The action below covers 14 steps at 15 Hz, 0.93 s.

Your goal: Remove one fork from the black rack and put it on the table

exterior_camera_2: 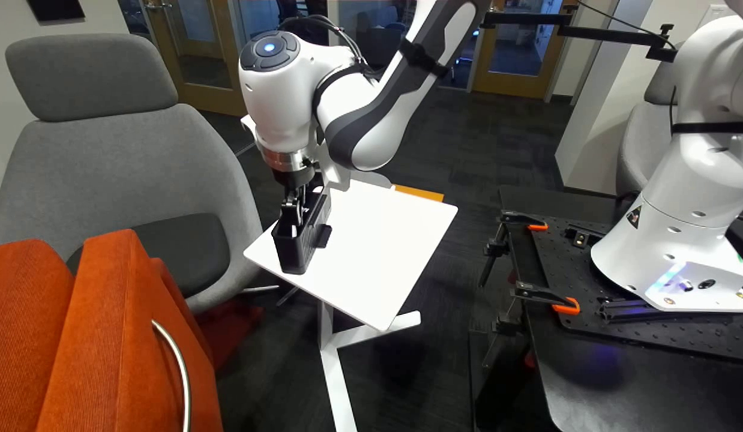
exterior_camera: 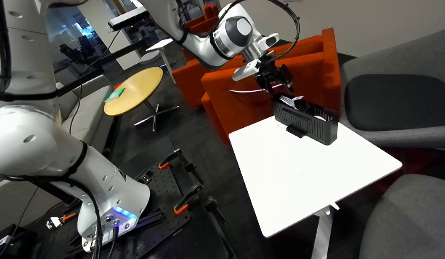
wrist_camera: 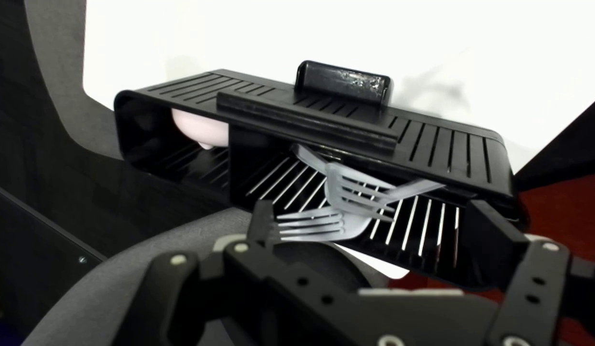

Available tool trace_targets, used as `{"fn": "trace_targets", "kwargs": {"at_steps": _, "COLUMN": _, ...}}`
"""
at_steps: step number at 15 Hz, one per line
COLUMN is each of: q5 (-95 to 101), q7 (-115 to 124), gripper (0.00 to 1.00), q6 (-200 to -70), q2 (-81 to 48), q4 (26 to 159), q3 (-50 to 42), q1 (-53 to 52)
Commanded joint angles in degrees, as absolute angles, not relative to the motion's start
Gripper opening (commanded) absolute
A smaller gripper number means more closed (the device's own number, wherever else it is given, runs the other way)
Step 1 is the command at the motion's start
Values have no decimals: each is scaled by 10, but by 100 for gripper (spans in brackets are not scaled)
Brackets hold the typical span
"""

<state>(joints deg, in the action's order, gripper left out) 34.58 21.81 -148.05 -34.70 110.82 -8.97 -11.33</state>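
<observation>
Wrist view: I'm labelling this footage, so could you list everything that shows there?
table: one, white, across the top
black rack: one, black, on the table
forks: two, grey, in the rack's right-hand compartment
rounded item: one, pale pink, in the left-hand compartment; identity unclear
chair parts: two, grey, upper left and lower left
seat pad: one, black, lower centre
armchair: one, red, right edge
dark background: one area, near-black, left edge
gripper: one, black, along the bottom, jaws apart
</observation>
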Motion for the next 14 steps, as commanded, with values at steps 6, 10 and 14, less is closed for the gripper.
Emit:
{"fn": "trace_targets", "kwargs": {"at_steps": 6, "q5": 343, "q7": 223, "gripper": 66, "q6": -1454, "q2": -338, "q4": 1123, "q3": -108, "q1": -124}}
{"fn": "trace_targets", "kwargs": {"at_steps": 10, "q5": 343, "q7": 223, "gripper": 34, "q6": -1455, "q2": -337, "q4": 1127, "q3": -110, "q1": -123}}
{"fn": "trace_targets", "kwargs": {"at_steps": 14, "q5": 346, "q7": 223, "gripper": 4, "q6": -1453, "q2": -333, "q4": 1130, "q3": -112, "q1": -126}}
